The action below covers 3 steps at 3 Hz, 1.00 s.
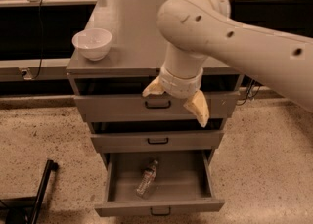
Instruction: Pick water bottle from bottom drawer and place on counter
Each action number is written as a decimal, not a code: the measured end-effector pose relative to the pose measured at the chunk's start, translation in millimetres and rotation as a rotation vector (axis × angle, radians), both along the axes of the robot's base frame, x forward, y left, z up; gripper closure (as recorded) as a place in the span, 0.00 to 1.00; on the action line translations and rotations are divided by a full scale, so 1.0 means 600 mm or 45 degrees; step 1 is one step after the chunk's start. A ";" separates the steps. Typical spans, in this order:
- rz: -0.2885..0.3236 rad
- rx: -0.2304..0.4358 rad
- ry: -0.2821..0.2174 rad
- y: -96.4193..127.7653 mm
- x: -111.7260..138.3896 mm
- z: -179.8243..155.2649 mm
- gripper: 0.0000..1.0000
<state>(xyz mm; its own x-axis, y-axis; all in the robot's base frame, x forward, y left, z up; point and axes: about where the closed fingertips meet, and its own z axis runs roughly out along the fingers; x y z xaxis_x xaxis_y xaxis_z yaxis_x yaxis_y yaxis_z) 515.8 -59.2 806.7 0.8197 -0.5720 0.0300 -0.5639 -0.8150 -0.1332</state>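
Observation:
The water bottle (146,177), clear with a white cap, lies on its side in the open bottom drawer (198,189), left of the middle. My gripper (177,103) hangs in front of the top drawer, well above the bottle, with its two tan fingers spread apart and nothing between them. The grey counter (132,32) on top of the cabinet carries only a white bowl (92,43) at its front left corner. My pale arm crosses the counter's right side and hides part of it.
The two upper drawers (156,141) are slightly pulled out. A black stand leg (39,193) lies on the speckled floor at the lower left. A long pale ledge (29,66) with a cable runs behind the cabinet.

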 end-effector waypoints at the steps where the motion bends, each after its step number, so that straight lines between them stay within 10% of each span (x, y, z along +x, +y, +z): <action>1: 0.270 -0.058 0.023 0.015 0.000 -0.023 0.00; 3: 0.413 -0.084 0.007 0.033 0.002 -0.046 0.00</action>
<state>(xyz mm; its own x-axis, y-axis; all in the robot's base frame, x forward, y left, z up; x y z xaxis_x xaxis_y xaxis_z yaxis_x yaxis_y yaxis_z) 517.0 -39.4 779.2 0.9591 -0.2780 0.0536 -0.2740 -0.9590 -0.0718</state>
